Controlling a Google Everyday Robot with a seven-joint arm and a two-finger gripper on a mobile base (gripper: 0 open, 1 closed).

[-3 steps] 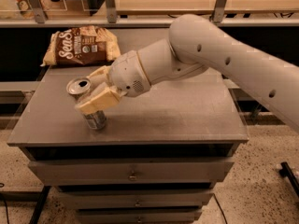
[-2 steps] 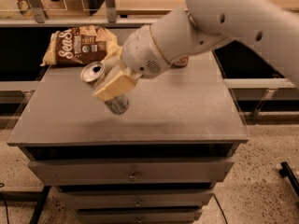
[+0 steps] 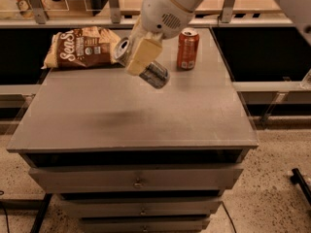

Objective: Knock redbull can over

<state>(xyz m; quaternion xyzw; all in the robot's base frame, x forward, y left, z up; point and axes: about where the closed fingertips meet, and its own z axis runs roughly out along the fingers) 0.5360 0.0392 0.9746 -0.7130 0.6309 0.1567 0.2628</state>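
Redbull can [image 3: 156,75] is in my gripper [image 3: 141,64], off the tabletop and tilted hard, nearly on its side. Pull-tab end points up-left toward the chip bag, base points down-right. Jaws are clamped on the can around its middle; one tan finger [image 3: 142,56] lies across the front of it, the other is hidden behind the can. A soft shadow sits on the surface below and toward the front, apart from the can, so no contact with the table.

Position: over the back half of the grey table [image 3: 204,125], roughly centre-left. My arm [image 3: 170,6] comes in from the upper right.

Neighbours:
- red-orange soda can [image 3: 187,48], upright, at the back of the table, just right of the held can, not touching it
- brown chip bag [image 3: 82,50], lying flat at the back-left corner, near the can's top end; can't tell if they touch

Drawers [image 3: 138,178] under the tabletop are shut. Speckled floor [image 3: 272,198] around the unit.
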